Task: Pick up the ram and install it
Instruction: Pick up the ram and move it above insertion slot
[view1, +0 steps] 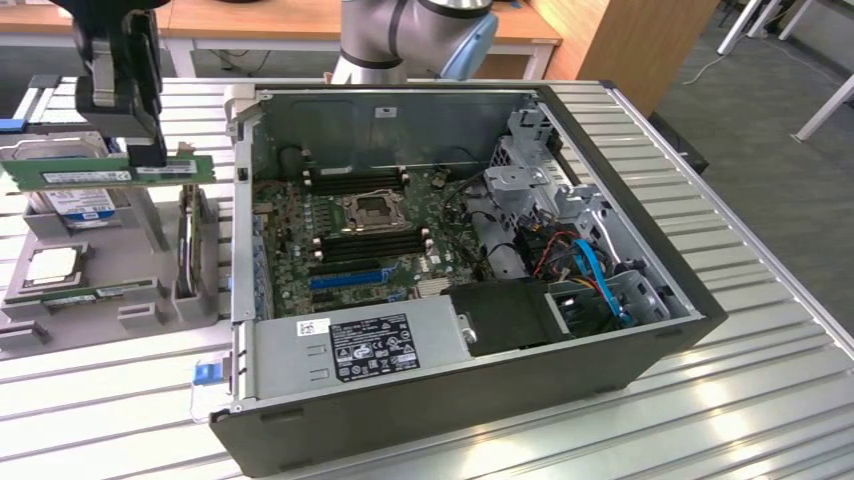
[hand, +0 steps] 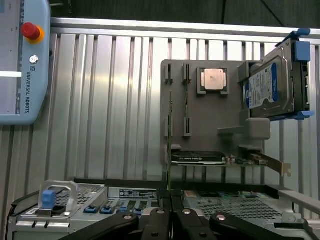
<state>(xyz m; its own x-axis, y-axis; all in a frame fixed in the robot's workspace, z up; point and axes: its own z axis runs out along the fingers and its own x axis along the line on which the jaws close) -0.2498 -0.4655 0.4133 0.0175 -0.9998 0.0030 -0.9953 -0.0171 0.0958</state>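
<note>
The ram (view1: 187, 170) is clamped in the pincer (view1: 140, 160), whose fingers are drawn narrow on the stick's upper edge near its middle. The stick is held level and on edge, lifted clear above the grey parts holder (view1: 80, 315), which is set near the desk (view1: 747, 400) edge at the exterior view's left. A white sticker is seen on the ram's face. Just behind the ram, a hard drive (view1: 74, 195) is stood in the holder. A processor chip (view1: 54, 265) is laid flat lower on the holder, with a second green memory stick (view1: 80, 295) beside it and a graphics card (view1: 198, 250) stood on edge at the holder's side nearest the computer case (view1: 467, 400).

The case is laid open on the middle of the desk, with the motherboard (view1: 360, 240) exposed and a blue slot (view1: 354, 278) visible on it. In the wrist view a teach pendant (hand: 20, 60) is seen lying on the desk.
</note>
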